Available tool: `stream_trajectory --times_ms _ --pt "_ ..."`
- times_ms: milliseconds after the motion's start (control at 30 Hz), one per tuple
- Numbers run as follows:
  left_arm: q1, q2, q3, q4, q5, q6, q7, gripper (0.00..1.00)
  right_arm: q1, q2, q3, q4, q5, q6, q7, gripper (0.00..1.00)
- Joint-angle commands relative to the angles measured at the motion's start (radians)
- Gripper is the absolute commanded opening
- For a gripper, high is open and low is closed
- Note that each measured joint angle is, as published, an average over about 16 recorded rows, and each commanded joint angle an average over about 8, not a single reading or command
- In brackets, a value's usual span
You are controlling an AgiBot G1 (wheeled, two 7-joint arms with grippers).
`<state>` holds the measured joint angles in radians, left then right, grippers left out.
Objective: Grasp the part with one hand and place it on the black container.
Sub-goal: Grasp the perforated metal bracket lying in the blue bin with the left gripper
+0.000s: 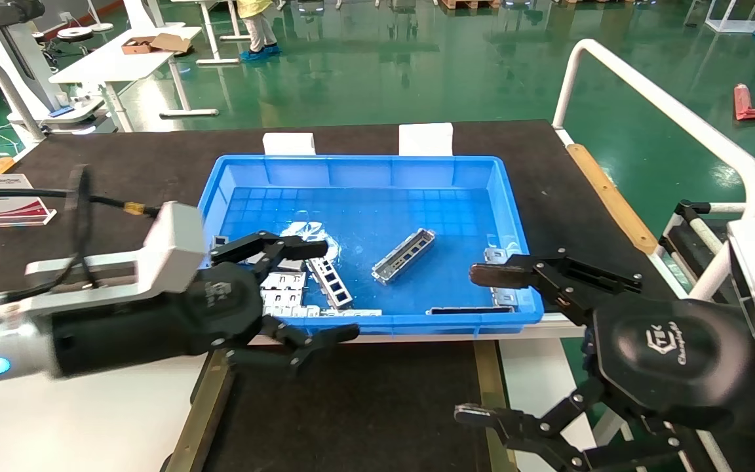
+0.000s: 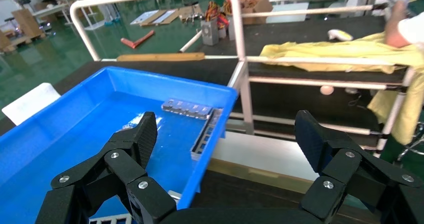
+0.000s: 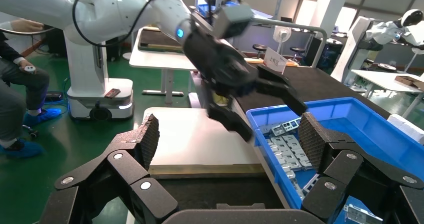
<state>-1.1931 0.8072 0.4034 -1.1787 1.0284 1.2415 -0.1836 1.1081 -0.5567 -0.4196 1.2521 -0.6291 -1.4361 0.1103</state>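
The left gripper [image 1: 315,295] hung over the near left corner of the blue bin [image 1: 512,216], its fingers spread wide and holding nothing; one fingertip reached in above the bin's contents while the other hung outside the near wall, so the bin's front rim ran between them. Just beneath and beside that inner fingertip lay a cluster of flat silver plates [image 1: 284,294] and a channel-shaped piece with dark rectangular cutouts [image 1: 330,283], all resting on the gridded floor. The part [image 1: 403,255] lay well beyond the left gripper's reach toward the middle of the bin, tilted diagonally and apart from everything else, roughly midway between the two grippers. In the left wrist view the same bin's floor showed past one finger [image 2: 145,136], with a metal piece [image 2: 189,109] lying by the far wall. The right gripper [image 1: 479,344] hovered at the bin's near right corner, likewise spread wide and empty, its upper fingertip over the bin's rim close to a small silver piece [image 1: 497,256] in that corner, its lower fingertip out in front of the bin. The black container [image 1: 351,406] lay nearer the robot than the bin, below and between both grippers, a brass-brown strip [image 1: 204,406] running along its left edge.
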Motion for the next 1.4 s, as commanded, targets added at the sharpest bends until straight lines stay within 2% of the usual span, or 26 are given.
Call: stream_trajectory --times_ms 33,467,1000,1200,1400 --pt "-0.020 0.028 0.019 0.017 0.033 -0.020 -0.007 1.00 0.000 0.000 0.000 0.000 0.000 0.000 0.000 1.00" --pt "-0.153 0.239 0.097 0.282 0.180 -0.139 0.043 1.00 0.000 0.000 0.000 0.000 0.000 0.000 0.000 1.00" --pt "-0.302 0.493 0.151 0.736 0.290 -0.305 0.185 1.00 0.000 0.000 0.000 0.000 0.000 0.000 0.000 1.00" --pt "-0.323 0.543 0.156 0.850 0.284 -0.360 0.242 1.00 0.000 0.000 0.000 0.000 0.000 0.000 0.000 1.00" --pt "-0.320 0.557 0.189 0.888 0.266 -0.415 0.263 1.00 0.000 0.000 0.000 0.000 0.000 0.000 0.000 1.00"
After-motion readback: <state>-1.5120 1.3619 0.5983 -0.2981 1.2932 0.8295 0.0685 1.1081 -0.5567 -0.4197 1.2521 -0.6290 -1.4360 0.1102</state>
